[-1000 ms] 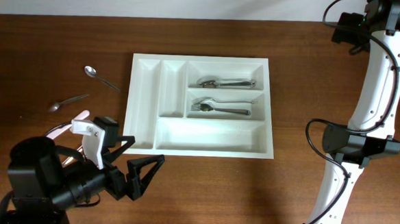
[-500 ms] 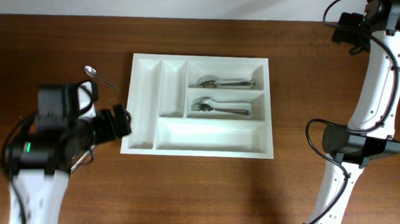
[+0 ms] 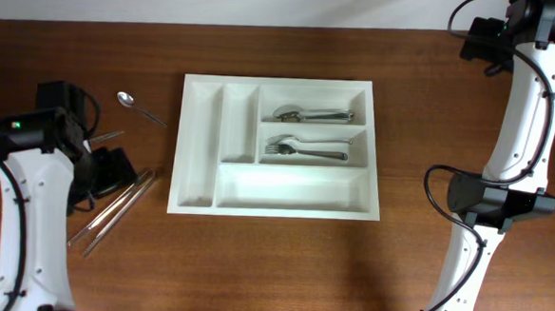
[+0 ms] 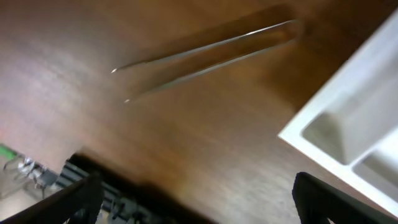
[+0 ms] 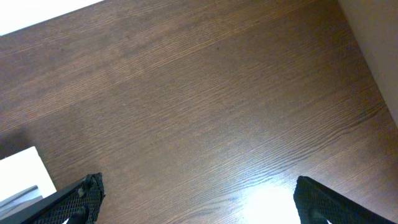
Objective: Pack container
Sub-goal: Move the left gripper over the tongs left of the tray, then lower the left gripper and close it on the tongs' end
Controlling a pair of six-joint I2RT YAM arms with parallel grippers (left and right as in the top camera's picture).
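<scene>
Left arm (image 3: 27,209): white, standing over the desk's left edge.
Left gripper (image 4: 199,204): fingers spread wide with nothing between them, high over the wood just left of the container. The wrist view is blurred.
Metal handle (image 3: 108,135): pokes out from under the left arm; its head is hidden.
Tongs (image 3: 115,211): one thin metal pair, its two arms joined at one end, lying on a slant, between the left arm and the container's near left corner, apart from the container.
Loose spoon (image 3: 139,107): flat on the desk toward the far left, bowl pointing away from the container.
Desk (image 3: 272,260): dark brown wood.
Container (image 3: 197,197): white tray, flat at the middle of the desk, nearer the far edge. Two narrow upright compartments are on its left, two wide ones are stacked on its right, and one long one runs along its near side.
Spoons (image 3: 313,113): in the far right wide compartment, bowls to the left.
Forks (image 3: 304,150): in the wide compartment just nearer, tines to the left.
Right arm (image 3: 516,139): white, upright along the desk's right edge.
Right gripper (image 5: 199,208): fingers spread wide and holding nothing, over bare wood by the far right corner, well apart from the container.
</scene>
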